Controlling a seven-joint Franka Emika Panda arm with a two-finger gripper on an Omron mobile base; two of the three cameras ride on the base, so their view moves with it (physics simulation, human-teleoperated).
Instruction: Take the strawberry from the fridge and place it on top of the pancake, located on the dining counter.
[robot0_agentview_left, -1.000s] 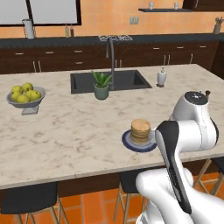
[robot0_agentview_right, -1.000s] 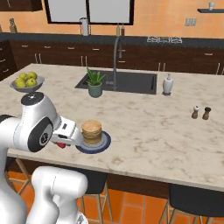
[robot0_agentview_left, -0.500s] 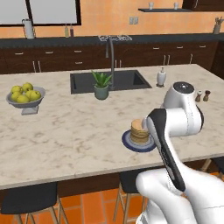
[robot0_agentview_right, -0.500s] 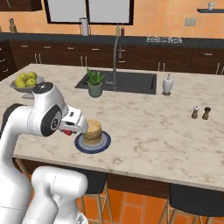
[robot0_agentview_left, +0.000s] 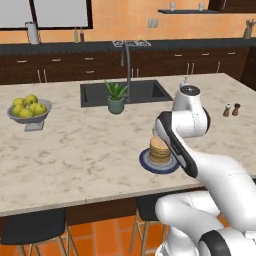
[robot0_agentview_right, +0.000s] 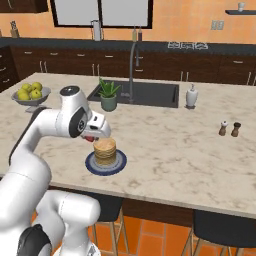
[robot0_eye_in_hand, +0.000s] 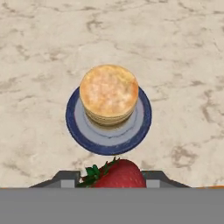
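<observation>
Since one second ago the arm has swung inward over the counter: the white wrist, then beside the plate at the near edge, now sits higher and closer to the stack, with the gripper (robot0_agentview_right: 91, 136) just left of the pancake top in the right base view. The base views themselves have not shifted.

Gripper state: the two dark fingers are pinched on the small red strawberry with green leaves (robot0_eye_in_hand: 117, 174), seen between them at the bottom of the hand view; a sliver of red also shows under the hand in the right base view (robot0_agentview_right: 90, 138). The strawberry is held above and short of the short stack of round tan pancakes (robot0_eye_in_hand: 109, 93), not touching it. The stack sits centred on a dark blue round plate (robot0_eye_in_hand: 75, 127).

Surface: the large beige marble-topped dining counter (robot0_agentview_left: 75, 150), with a dark built-in sink (robot0_agentview_left: 145, 91) and tall faucet (robot0_agentview_left: 125, 65). Behind it, dark wood cabinets under an orange wall.

Other items, all well apart from the plate: a small green potted plant (robot0_agentview_left: 116, 97) at the sink's near rim; a grey bowl of yellow-green fruit (robot0_agentview_left: 29, 111) far left; a white soap dispenser (robot0_agentview_right: 191, 95) and a salt-and-pepper pair (robot0_agentview_right: 229, 129) to the right. Dark stools (robot0_agentview_left: 35, 227) stand under the near edge.

In the left base view the arm's own forearm covers the plate's right side
</observation>
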